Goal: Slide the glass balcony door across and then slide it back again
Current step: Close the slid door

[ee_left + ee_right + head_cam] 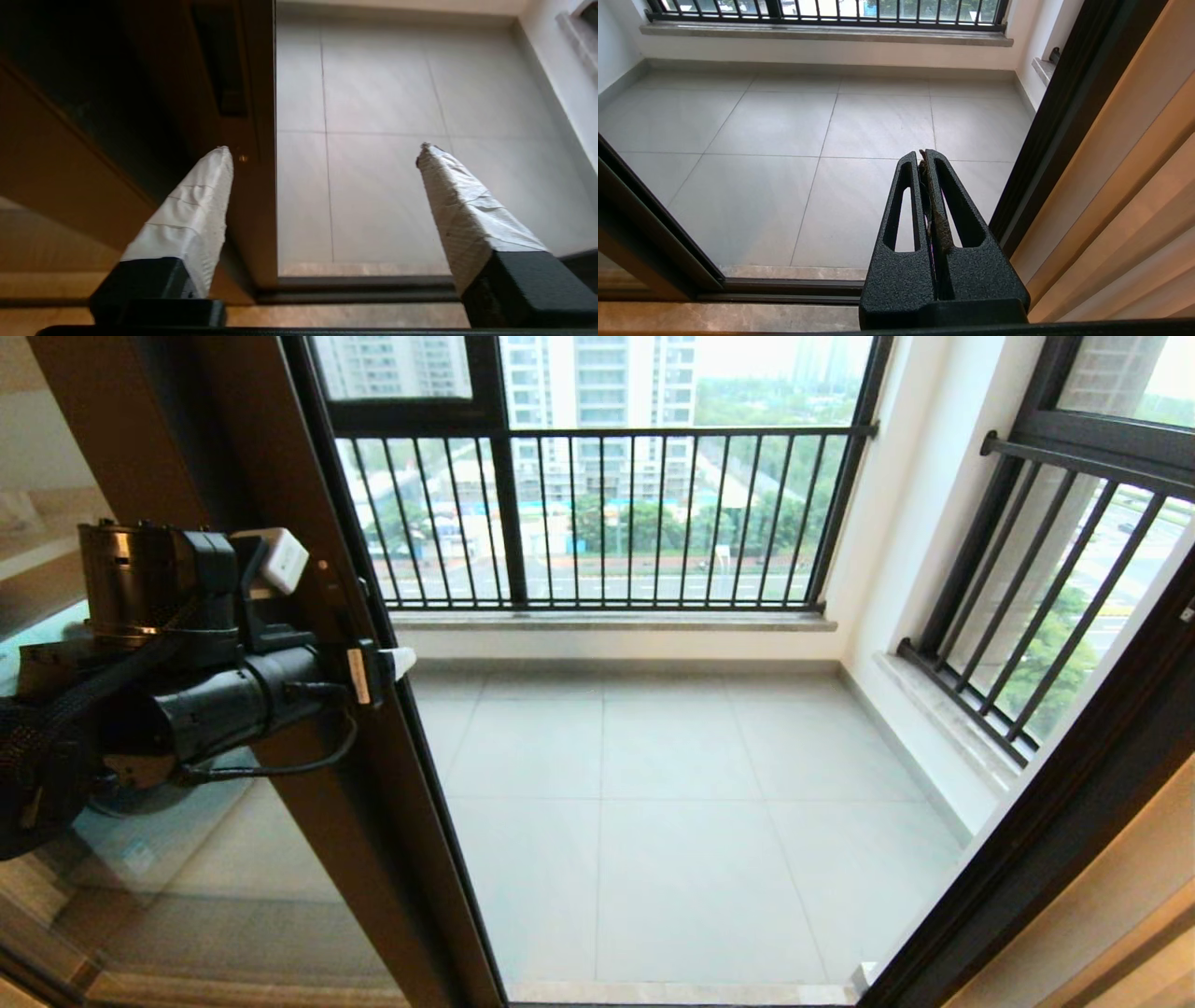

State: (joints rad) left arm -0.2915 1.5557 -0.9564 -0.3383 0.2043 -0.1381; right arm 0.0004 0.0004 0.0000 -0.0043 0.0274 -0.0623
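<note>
The glass balcony door [308, 784] stands at the left of the opening, its dark brown stile running slantwise through the head view with glass [187, 877] behind my left arm. Its frosted band does not show. My left gripper [387, 663] is at the stile's free edge and stands open. In the left wrist view the left gripper [323, 148] straddles that edge: one white-wrapped finger [196, 210] lies over the stile [247, 186], the other finger [462, 200] over the balcony floor. The black handle slot [224, 60] lies further along the stile. My right gripper [924, 156] is shut on nothing, low before the opening.
Pale floor tiles [672, 821] fill the balcony beyond the doorway. Black-barred windows close it at the back [597, 523] and on the right [1046, 616]. A dark fixed frame [1074, 803] bounds the opening on the right. The floor track [784, 287] crosses the threshold, with a beige curtain beside it.
</note>
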